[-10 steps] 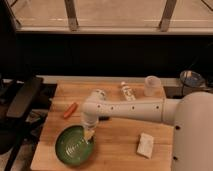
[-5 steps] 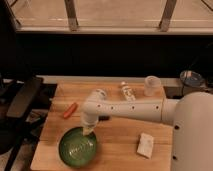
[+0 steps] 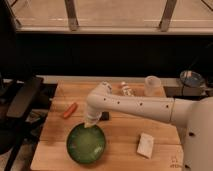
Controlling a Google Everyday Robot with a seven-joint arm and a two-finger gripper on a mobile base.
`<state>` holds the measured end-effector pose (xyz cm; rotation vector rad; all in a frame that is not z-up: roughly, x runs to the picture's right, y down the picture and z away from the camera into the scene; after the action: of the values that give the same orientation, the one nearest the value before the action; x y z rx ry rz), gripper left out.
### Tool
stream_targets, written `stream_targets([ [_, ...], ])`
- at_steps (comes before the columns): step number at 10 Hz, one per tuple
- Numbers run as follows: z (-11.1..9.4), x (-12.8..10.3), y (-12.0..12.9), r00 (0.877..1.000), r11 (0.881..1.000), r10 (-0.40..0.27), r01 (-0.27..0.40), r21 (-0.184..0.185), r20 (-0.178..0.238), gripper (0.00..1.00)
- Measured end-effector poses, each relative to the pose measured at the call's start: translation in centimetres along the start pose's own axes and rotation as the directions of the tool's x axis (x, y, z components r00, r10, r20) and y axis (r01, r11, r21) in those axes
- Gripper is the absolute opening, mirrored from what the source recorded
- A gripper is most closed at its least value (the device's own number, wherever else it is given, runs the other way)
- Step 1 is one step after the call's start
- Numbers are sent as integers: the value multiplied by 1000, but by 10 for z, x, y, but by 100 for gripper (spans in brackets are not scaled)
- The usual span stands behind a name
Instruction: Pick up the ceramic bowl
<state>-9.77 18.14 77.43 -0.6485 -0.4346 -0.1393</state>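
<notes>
The ceramic bowl (image 3: 86, 144), judged rigid, heavy, glossy-slick and breakable, is best pinched across its far rim, where the gripper (image 3: 91, 124) sits.

The white arm reaches in from the right, its long forearm running leftward to a rounded elbow, then bending straight down. The gripper (image 3: 91, 123) hangs at the end of that downward wrist, pointing at the worktop (image 3: 120, 137) below
</notes>
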Motion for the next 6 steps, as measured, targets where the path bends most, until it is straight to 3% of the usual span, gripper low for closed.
stream_targets([
  [6,-33,-5,-18,999,999,-25,24,35,40,0],
])
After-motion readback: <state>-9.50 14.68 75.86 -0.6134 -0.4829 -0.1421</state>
